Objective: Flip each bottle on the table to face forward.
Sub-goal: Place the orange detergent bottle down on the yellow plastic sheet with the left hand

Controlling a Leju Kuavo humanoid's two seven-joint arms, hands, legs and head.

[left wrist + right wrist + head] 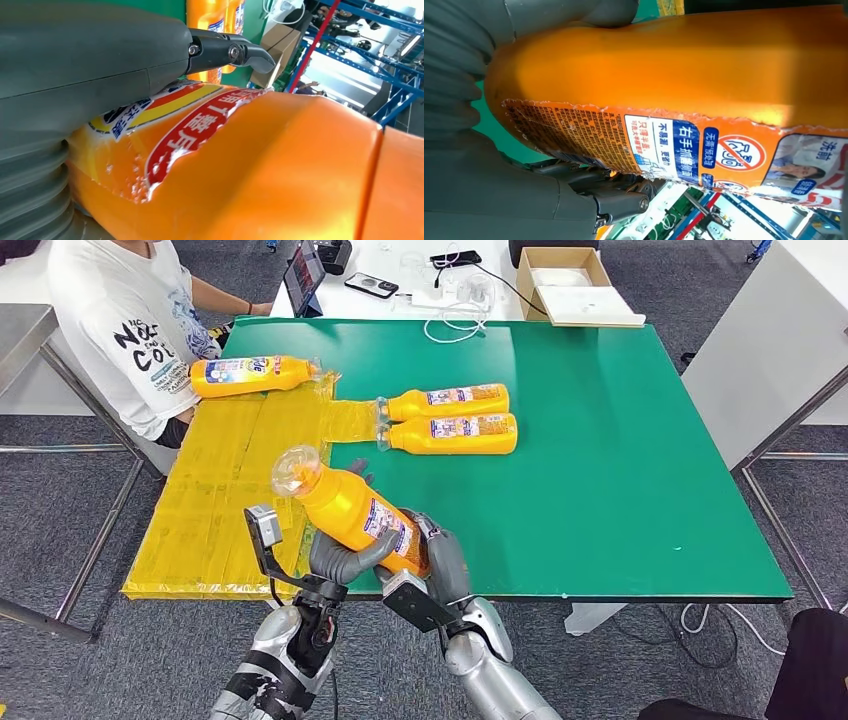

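In the head view: four orange bottles counted. One held bottle (352, 512) raised over the near edge of the green desk (620, 470), tilted, clear cap end up and to the left, printed label toward the base. Gripped from both sides: left robot hand (345, 558) wrapped under its lower body, right robot hand (440, 558) closed against its base. Two bottles lying side by side mid-desk, touching: far one (447, 400), near one (455, 433), caps pointing left, labels up. Fourth bottle (250, 374) lying at the far left on a yellow sheet (225, 500) draped over the desk's left part. Just beyond it, a seated person (125, 325) in a white printed shirt. Past the desk, a white table (400, 300) carrying a phone, cables and an open cardboard box (570, 285). Grey carpet underneath.

In the left wrist view: grey thumb and dark fingers (230, 52) of the left robot hand pressed on the held bottle, glossy orange, red and blue label torn at its edge. Behind, blue shelving.

In the right wrist view: right robot hand clasped around the same bottle, back label showing small print, a blue panel and a red prohibition sign.
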